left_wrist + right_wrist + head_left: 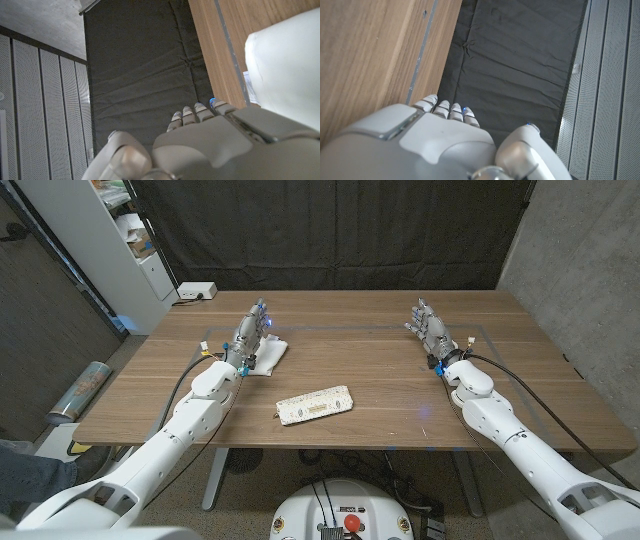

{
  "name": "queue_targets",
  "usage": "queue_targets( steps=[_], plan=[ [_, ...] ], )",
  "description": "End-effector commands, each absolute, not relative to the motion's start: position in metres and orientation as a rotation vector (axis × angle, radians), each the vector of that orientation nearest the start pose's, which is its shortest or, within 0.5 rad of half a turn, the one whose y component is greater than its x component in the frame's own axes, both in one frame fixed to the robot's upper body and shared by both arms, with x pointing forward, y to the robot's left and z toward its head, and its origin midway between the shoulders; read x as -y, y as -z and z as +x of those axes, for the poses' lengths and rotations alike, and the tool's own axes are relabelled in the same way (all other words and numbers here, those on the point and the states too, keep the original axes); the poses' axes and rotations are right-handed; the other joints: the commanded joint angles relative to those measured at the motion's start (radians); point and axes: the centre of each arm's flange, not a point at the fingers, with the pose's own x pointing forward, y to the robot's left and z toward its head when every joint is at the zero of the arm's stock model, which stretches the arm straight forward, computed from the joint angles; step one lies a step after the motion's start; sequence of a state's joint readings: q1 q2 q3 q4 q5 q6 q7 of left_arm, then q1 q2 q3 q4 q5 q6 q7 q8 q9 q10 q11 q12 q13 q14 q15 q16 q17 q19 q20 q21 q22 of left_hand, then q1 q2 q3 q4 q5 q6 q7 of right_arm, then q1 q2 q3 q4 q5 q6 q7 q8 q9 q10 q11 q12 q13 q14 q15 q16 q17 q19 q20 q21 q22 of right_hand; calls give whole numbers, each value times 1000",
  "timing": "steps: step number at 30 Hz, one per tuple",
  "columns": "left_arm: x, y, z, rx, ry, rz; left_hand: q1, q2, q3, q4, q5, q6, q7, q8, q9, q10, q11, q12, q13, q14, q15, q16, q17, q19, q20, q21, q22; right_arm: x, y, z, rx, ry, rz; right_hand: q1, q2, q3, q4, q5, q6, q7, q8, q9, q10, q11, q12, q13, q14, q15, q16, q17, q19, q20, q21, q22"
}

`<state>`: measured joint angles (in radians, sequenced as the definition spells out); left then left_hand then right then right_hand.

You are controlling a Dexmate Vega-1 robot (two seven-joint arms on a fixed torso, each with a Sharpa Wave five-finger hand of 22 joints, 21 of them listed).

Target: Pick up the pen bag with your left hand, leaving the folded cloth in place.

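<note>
Pen bag (315, 404): flat cream rectangle, unheld | folded cloth (267, 354): white | both hands' fingers spread

wooden table (400, 390): blue tape outline on its top | black curtain (330, 230): hangs behind the far edge | white box (196, 291): far left corner of the table | white shelf unit (120, 240): left, holds items too small to tell | shiny roll (82, 390): possibly foil-wrapped, on the floor, left | concrete wall (590, 270): right
</note>
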<state>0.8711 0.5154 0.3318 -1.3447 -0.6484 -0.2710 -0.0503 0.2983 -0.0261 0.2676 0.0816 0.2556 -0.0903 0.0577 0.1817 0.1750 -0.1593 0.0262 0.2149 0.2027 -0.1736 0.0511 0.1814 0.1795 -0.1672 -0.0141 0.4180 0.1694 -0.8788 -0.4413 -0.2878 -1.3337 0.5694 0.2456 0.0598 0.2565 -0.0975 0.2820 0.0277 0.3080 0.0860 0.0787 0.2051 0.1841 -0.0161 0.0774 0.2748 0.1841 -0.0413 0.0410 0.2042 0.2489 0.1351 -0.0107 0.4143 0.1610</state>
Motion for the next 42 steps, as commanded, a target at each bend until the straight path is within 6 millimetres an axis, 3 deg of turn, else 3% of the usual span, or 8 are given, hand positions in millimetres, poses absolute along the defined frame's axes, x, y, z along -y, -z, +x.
queue_targets(
  steps=[1,13,42],
  plan=[
    [-295,23,632,607,226,-39,10,0,5,-2,6,-2,-9,7,3,-2,-12,6,1,-44,-14,8,2,-127,-1,3,2,283,29,640,606,-200,35,9,0,5,0,9,7,2,4,4,6,7,3,5,-7,1,7,2,11,0,2,5],
    [-289,21,634,612,253,-31,13,4,5,-4,6,0,-11,7,3,2,-14,6,-1,-39,-10,9,2,-127,4,-3,2,280,33,639,603,-208,52,6,1,3,1,11,9,-1,3,4,10,8,-2,4,-4,3,8,-1,13,2,-4,5],
    [-306,19,598,676,231,64,23,17,9,-12,4,10,-2,10,4,21,-7,9,-5,-24,-5,13,0,-122,18,-18,3,282,42,631,618,-167,57,4,4,-2,1,17,10,-4,-1,4,13,7,-16,3,-3,3,8,-8,12,5,-23,5]
  ],
)
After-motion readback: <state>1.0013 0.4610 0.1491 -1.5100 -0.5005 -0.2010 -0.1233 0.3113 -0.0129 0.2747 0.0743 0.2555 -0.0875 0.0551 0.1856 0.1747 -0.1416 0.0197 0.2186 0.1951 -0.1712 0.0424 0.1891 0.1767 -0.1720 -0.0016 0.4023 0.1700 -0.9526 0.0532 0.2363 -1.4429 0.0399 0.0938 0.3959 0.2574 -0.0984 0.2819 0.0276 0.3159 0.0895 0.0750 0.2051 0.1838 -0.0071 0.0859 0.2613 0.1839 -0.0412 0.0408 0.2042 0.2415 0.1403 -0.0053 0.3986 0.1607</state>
